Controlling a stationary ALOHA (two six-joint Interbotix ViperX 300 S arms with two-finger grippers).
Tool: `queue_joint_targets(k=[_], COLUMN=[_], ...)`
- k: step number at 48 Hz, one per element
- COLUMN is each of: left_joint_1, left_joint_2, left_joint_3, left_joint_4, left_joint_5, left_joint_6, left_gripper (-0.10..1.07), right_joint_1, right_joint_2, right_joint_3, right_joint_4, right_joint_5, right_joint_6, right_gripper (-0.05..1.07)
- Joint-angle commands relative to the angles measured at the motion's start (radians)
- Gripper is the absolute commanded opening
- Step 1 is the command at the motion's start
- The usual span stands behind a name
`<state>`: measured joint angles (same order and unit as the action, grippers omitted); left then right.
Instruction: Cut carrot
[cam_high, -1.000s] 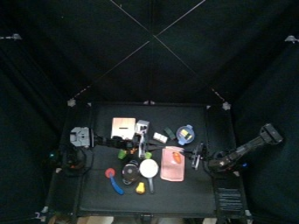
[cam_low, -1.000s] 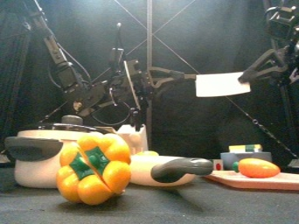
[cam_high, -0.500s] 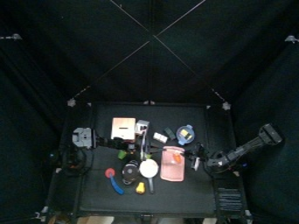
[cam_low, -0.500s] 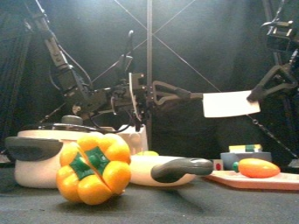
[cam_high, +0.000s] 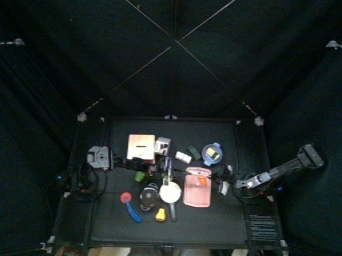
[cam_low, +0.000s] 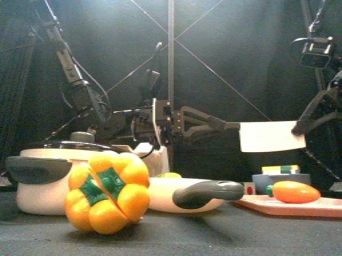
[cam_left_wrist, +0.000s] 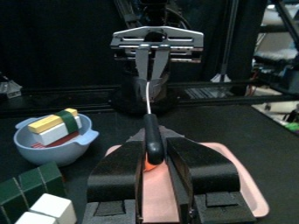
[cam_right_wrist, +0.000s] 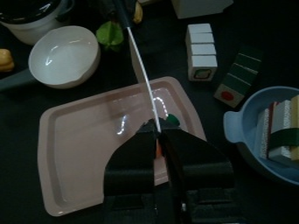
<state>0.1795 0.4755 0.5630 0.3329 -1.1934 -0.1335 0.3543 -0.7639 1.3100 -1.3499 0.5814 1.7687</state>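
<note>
Your carrot (cam_low: 295, 192) is a short, stubby orange piece with rounded ends and a slight shine. It lies on its side on the pale pink board (cam_low: 267, 208), toward the right of the surface (cam_low: 201, 235) as the front view shows it. It looks whole, and nothing touches it from above. In the wrist views you only catch it as a thin strip of orange in the gap between each arm's fingers.

Well above the board hangs the knife (cam_low: 274, 136). Its broad white blade faces the front camera and its edge is clear of the carrot. Your left gripper (cam_left_wrist: 152, 149) has its fingers closed around the knife's black handle, and the blade points away from it toward the other arm.

Your right gripper (cam_right_wrist: 160, 140) is up at the blade's far end, with its fingers drawn near together. The blade's edge runs right up to the slit between them, but you cannot tell whether they are clamped on it or just beside it.

Just behind the board is a blue bowl (cam_left_wrist: 52, 149) holding small blocks. Farther left stand a yellow pepper (cam_low: 107, 192) and a lidded pot (cam_low: 40, 175), well apart from the carrot.
</note>
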Motion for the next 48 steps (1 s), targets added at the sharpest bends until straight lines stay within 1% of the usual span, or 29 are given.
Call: queue_joint_targets(k=[1,4,11,18,32,48], left_joint_1=[0.002,0.0,-0.006,-0.014,-0.025,-0.046], left_joint_2=[-0.017,-0.02,-0.031,-0.038,-0.035,-0.029], left_joint_3=[-0.021,-0.031,-0.035,-0.031,-0.029,-0.026], left_joint_4=[0.006,0.008,0.009,0.009,0.009,0.005], left_joint_5=[0.026,0.06,0.149,0.17,0.189,0.19], left_joint_6=[0.044,0.061,0.061,0.061,0.06,0.058], left_gripper=[0.56,0.56,0.56,0.56,0.56,0.56], right_joint_1=[-0.048,-0.072,-0.137,-0.178,-0.209,-0.21], right_joint_2=[0.011,0.014,0.034,0.067,0.114,0.135], right_joint_3=[0.0,-0.002,-0.002,-0.006,-0.009,-0.012], right_joint_4=[-0.003,-0.003,0.008,0.014,0.031,0.069], right_joint_5=[-0.043,-0.075,-0.133,-0.173,-0.201,-0.212], right_joint_6=[-0.014,-0.029,-0.057,-0.061,-0.061,-0.061], right_gripper=[0.37,0.36,0.33,0.29,0.29,0.29])
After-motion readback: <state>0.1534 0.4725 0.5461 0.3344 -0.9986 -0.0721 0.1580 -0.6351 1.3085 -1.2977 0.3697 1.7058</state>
